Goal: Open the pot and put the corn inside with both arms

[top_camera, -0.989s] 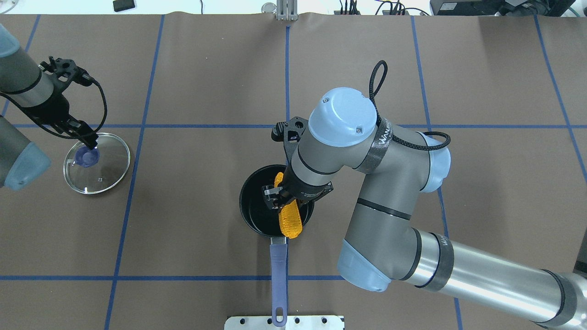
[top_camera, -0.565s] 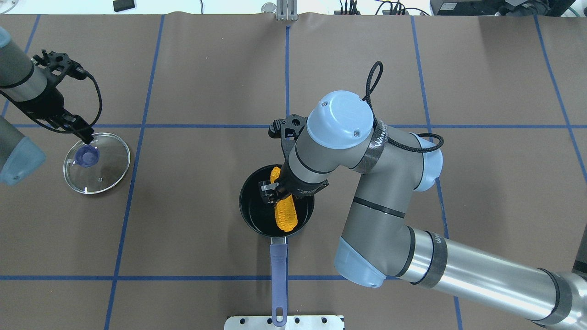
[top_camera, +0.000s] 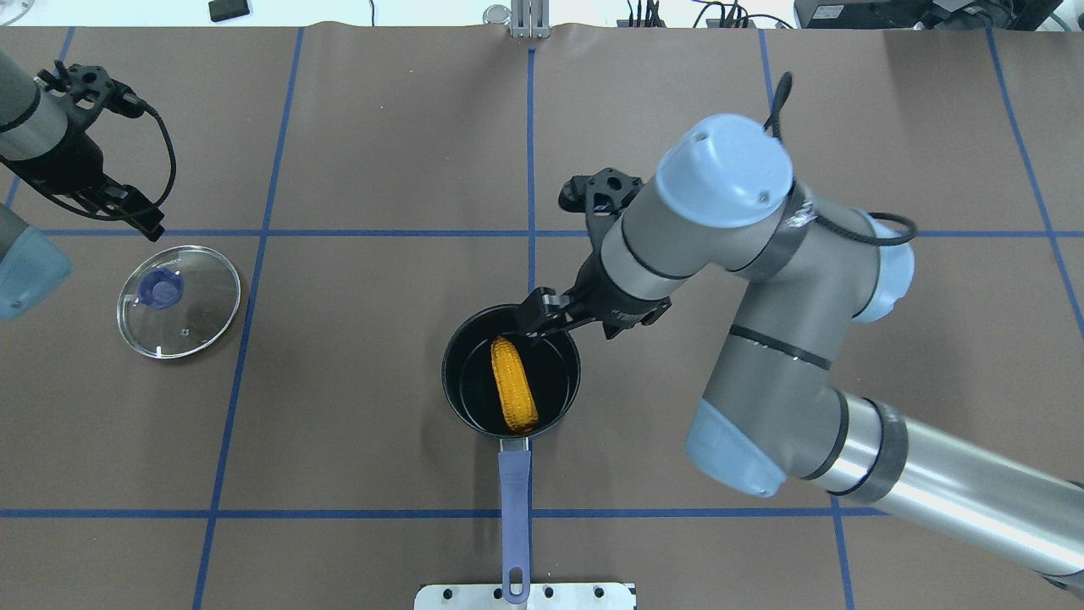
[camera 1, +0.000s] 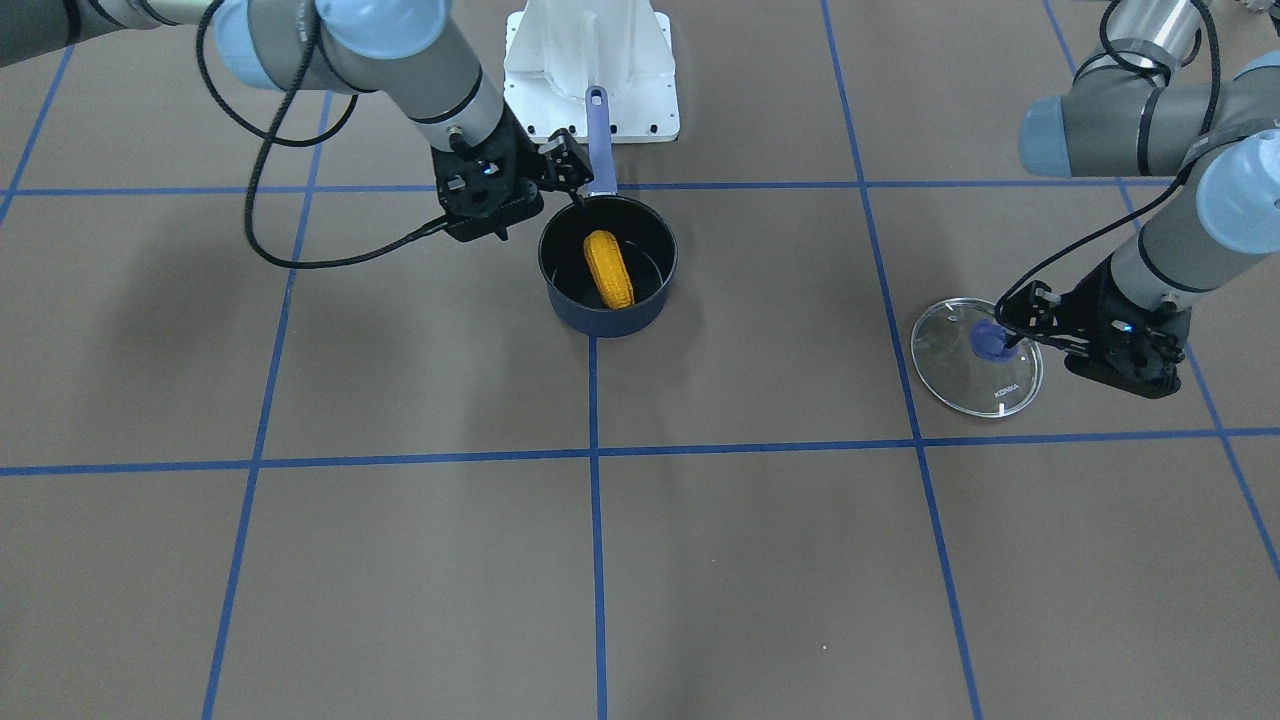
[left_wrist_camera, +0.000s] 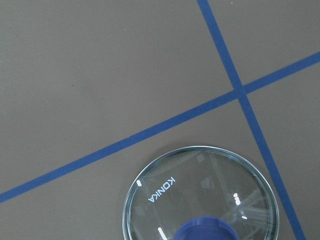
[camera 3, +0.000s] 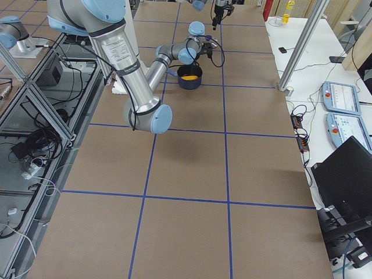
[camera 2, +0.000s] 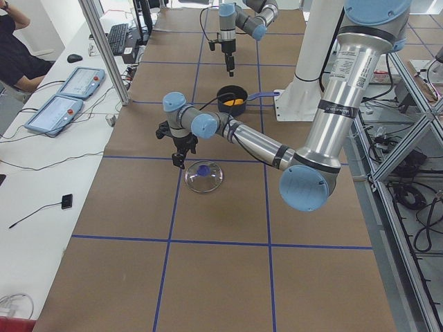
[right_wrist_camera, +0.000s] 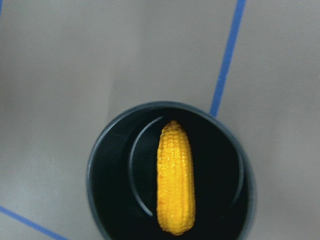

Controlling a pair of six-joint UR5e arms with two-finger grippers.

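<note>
The dark-blue pot [top_camera: 451,373] stands open at mid-table, its long handle [top_camera: 514,508] pointing toward the robot. The corn [top_camera: 514,395] lies flat inside it, and also shows in the front view [camera 1: 608,270] and the right wrist view [right_wrist_camera: 175,177]. My right gripper [top_camera: 535,320] is open and empty, above the pot's far rim. The glass lid [top_camera: 190,318] with its blue knob [top_camera: 160,291] lies on the table at the left. My left gripper [top_camera: 152,222] is open and empty, raised just beyond the lid. The left wrist view shows the lid [left_wrist_camera: 200,180] marked KONKA.
A white base plate [top_camera: 525,596] sits at the near table edge, just behind the pot handle. Blue tape lines [top_camera: 532,169] grid the brown table. Cables and a black box [top_camera: 229,9] lie past the far edge.
My right gripper let go of the corn, which now lies in the pot, and pulled back up and to the right. My left gripper left the lid knob and moved up and away.
</note>
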